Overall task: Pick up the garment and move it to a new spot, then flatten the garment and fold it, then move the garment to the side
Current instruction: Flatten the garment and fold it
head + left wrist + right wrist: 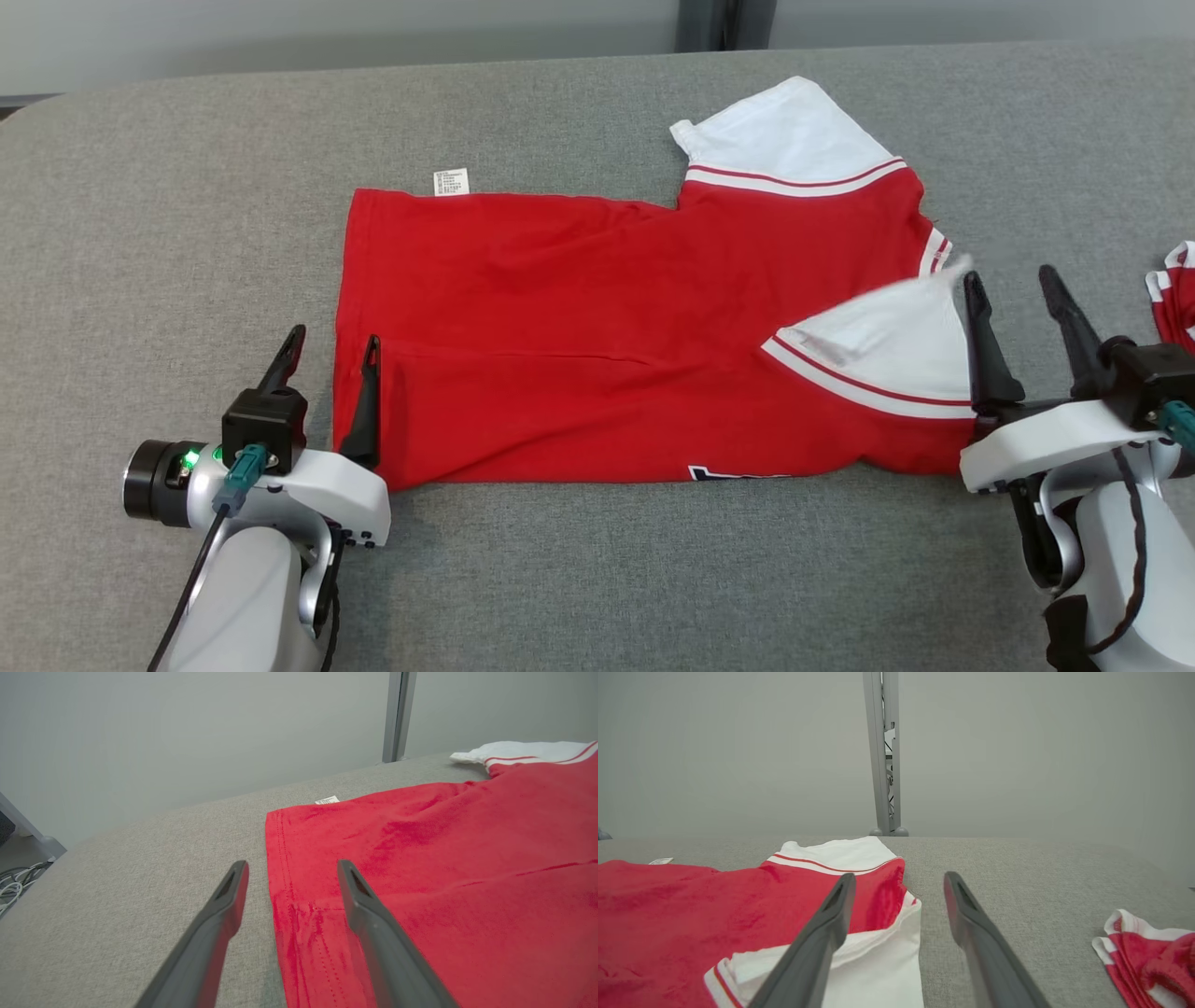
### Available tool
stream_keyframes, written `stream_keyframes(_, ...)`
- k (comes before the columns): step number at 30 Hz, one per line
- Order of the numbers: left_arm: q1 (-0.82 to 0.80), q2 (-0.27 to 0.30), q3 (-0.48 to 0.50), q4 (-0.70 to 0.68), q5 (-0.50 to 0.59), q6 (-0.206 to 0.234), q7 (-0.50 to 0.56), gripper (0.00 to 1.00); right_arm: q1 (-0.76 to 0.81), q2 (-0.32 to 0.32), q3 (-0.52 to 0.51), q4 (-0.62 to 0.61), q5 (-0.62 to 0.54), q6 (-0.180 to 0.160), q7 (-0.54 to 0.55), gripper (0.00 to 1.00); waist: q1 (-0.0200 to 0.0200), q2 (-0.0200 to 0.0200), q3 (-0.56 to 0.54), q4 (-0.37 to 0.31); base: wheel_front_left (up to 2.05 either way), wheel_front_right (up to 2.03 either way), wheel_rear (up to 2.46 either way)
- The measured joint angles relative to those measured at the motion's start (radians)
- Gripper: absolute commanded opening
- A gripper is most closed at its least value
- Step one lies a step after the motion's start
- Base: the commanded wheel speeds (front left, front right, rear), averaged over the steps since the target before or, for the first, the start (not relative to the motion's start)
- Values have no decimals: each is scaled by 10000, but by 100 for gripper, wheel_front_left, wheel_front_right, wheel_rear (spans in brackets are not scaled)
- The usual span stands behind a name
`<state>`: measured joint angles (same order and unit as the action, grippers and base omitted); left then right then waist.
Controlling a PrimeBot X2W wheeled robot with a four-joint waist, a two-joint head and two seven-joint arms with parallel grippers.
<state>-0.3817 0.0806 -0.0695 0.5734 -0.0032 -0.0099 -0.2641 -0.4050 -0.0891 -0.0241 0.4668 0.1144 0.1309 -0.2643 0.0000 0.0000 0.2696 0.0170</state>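
Observation:
The garment [597, 308] is a red shirt with white sleeves, lying folded lengthwise on the grey table [597, 560]. One white sleeve [896, 345] is folded over its near right part and the other [794, 131] points to the far side. My left gripper [335, 334] is open at the shirt's left hem. In the left wrist view [292, 863] one finger is over the red cloth [444, 858] and the other over the table. My right gripper [1010, 273] is open at the shirt's right end, just beside the folded sleeve, as the right wrist view [900, 875] also shows.
A second red-and-white garment [1174, 299] lies bunched at the table's right edge, close to my right gripper [1153, 956]. A white label [450, 181] sticks out at the shirt's far left corner. A grey wall and a metal post [883, 751] stand behind the table.

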Motion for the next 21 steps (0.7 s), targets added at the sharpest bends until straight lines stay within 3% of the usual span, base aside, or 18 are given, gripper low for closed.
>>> stream_keyframes(5,379,-50,36,-307,-73,291,-2,100,195,69,-286,-489,119,0,0,100,0,0,-104,22,0,0,0)
stream_keyframes(21,1780,-280,-81,-732,-499,389,0,100,2360,174,-71,-146,769,0,0,100,0,0,-533,-140,0,0,0)
